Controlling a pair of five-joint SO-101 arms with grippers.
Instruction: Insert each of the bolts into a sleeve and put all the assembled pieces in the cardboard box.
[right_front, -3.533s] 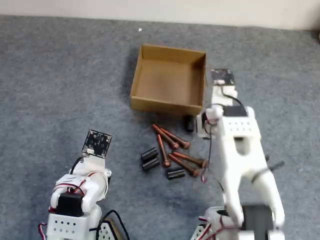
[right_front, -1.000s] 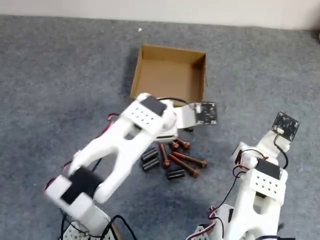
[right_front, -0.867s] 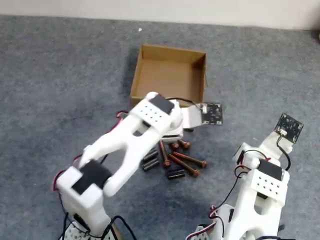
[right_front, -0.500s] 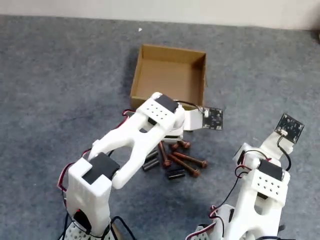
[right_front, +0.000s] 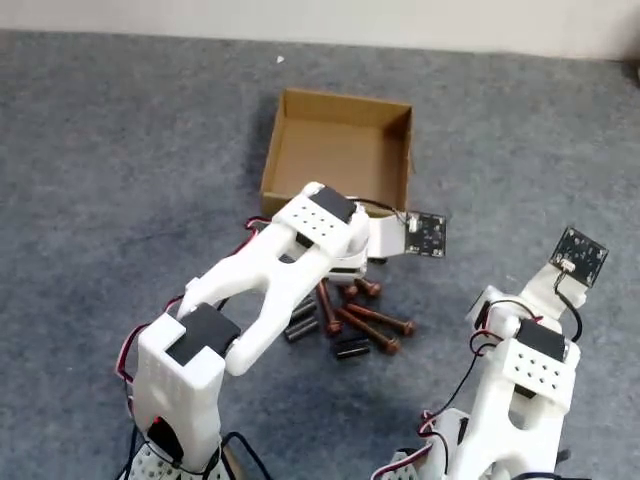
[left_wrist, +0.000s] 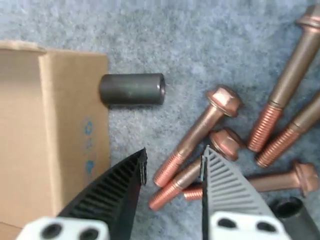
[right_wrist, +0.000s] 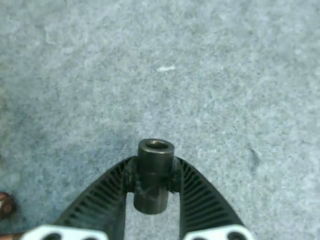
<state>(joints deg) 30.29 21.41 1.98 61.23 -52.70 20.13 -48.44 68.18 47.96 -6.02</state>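
Observation:
Several copper bolts (right_front: 372, 318) (left_wrist: 199, 137) lie in a loose pile in front of the cardboard box (right_front: 285, 205) (left_wrist: 50, 140). My left arm (right_front: 300, 250) stretches over the pile. Its gripper (left_wrist: 174, 152) is open, hovering above the bolt shafts with nothing between its fingers. One black sleeve (left_wrist: 132, 89) lies on its side just beside the box wall. My right gripper (right_wrist: 153, 165) is shut on another black sleeve (right_wrist: 154, 175), held upright above bare carpet. The right arm (right_front: 525, 370) sits folded at the near right.
Two black sleeves (right_front: 300, 318) lie left of the pile and one more sleeve (right_front: 350, 347) lies in front of it. The box stands open with nothing showing inside. Grey carpet (right_front: 120, 180) covers the table all around.
The right arm has pulled back from the box corner to the near right. The left arm has swung out from its folded pose over the bolts and has barely moved in the last half second.

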